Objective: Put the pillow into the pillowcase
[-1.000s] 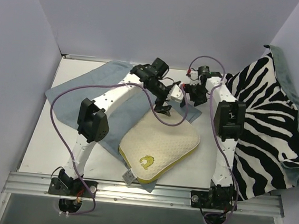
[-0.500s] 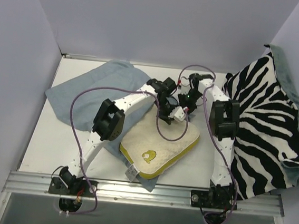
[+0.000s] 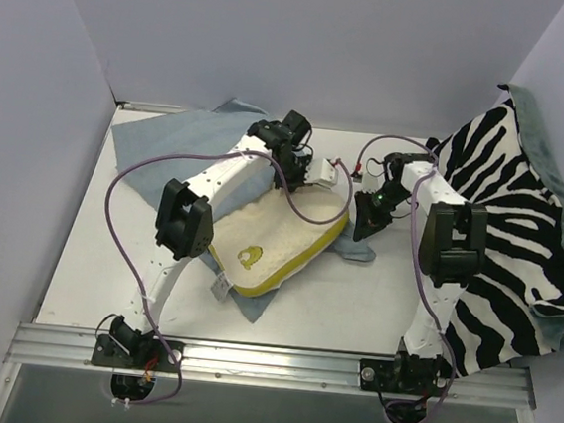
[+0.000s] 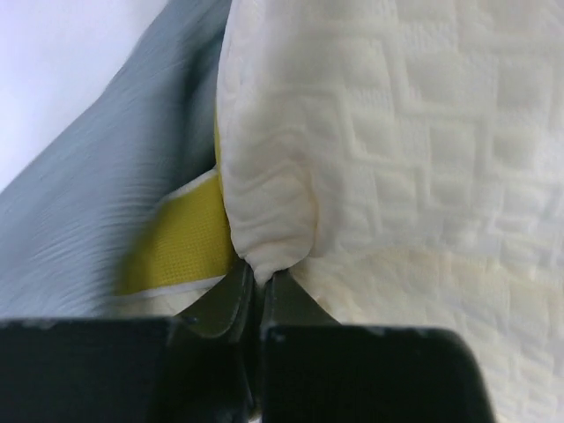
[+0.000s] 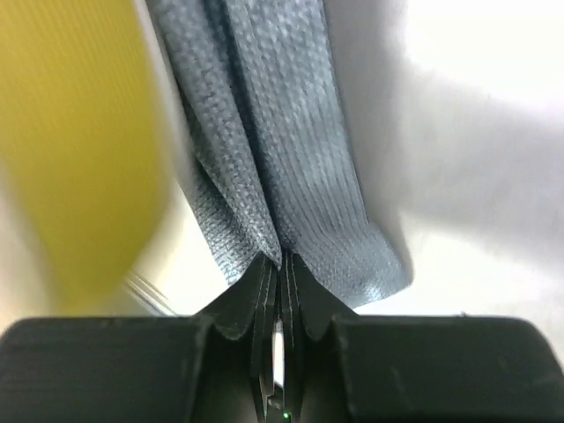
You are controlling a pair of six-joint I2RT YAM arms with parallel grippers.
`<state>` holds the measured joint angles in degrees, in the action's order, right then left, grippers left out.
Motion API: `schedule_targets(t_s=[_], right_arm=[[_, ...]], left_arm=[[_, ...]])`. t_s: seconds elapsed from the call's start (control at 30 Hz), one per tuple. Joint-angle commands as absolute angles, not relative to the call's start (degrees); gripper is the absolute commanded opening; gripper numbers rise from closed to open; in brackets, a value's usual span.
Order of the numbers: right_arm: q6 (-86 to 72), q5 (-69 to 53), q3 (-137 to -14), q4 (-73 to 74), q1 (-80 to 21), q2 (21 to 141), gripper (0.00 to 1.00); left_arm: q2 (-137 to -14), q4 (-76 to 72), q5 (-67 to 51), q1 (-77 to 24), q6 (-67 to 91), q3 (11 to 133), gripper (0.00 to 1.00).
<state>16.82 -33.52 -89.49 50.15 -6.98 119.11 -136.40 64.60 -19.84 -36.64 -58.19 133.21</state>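
In the left wrist view, the left gripper [image 4: 257, 278] has its jaws drawn together on a small pucker of the pillow [image 4: 397, 159]. The dimpled cream cover is pinched right at a corner, and the yellow edge band [image 4: 181, 242] runs off to the left of the grip. Beyond that band we see the blue-grey pillowcase [image 4: 106, 203].

In its own wrist view, the right gripper [image 5: 280, 260] is likewise closed tight, on a gathered fold of the pillowcase [image 5: 291, 159]. The cloth rises in pleats from between the fingers, with a blurred yellow strip beside it on the left.

From above, both grippers sit near the middle of the table [image 3: 354, 298]. The left gripper [image 3: 318, 170] is at the pillow's far right corner, and the right gripper [image 3: 366, 225] is just beside the pillow's right edge. The pillow [image 3: 275, 236] lies slantwise on top of the pillowcase [image 3: 163, 145], not inside it. Its yellow logo [image 3: 250, 257] faces up and its white tag [image 3: 220, 286] is at the near left corner. The case spreads out toward the far left and peeks out under the pillow's near edge. A zebra-striped cloth [image 3: 501, 223] lies at the right side, apart from the pillow.
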Motion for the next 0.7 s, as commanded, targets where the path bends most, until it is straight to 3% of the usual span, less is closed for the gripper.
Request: schedule_targets(t_s=[0.0,0.2,0.47,0.57,0.67], right_arm=[[24.51,-29.8,-85.96,67.05,-3.7,113.04,0.0],[27.16,-31.28,-88.05,70.48,-2.81,114.16,0.0],[29.97,-29.01,-97.28,76.54,4.64,115.92,0.0],[28.31,-29.61,-102.29,76.9,6.15,118.3,0.0],[25.06,-33.29,-107.2,75.94,3.45,120.49,0.0]], left_arm=[[-133.94,53.19,7.27,-25.33,-53.88,134.55,0.0],[-141.76,50.98,18.1,-24.52,-50.36,140.89,0.0],[-143.0,36.93,23.81,-19.79,-58.52,129.57,0.0],[-143.44,37.86,23.13,-18.72,-59.51,131.83,0.0],[-134.26,47.79,0.25,-20.39,-53.9,129.13,0.49]])
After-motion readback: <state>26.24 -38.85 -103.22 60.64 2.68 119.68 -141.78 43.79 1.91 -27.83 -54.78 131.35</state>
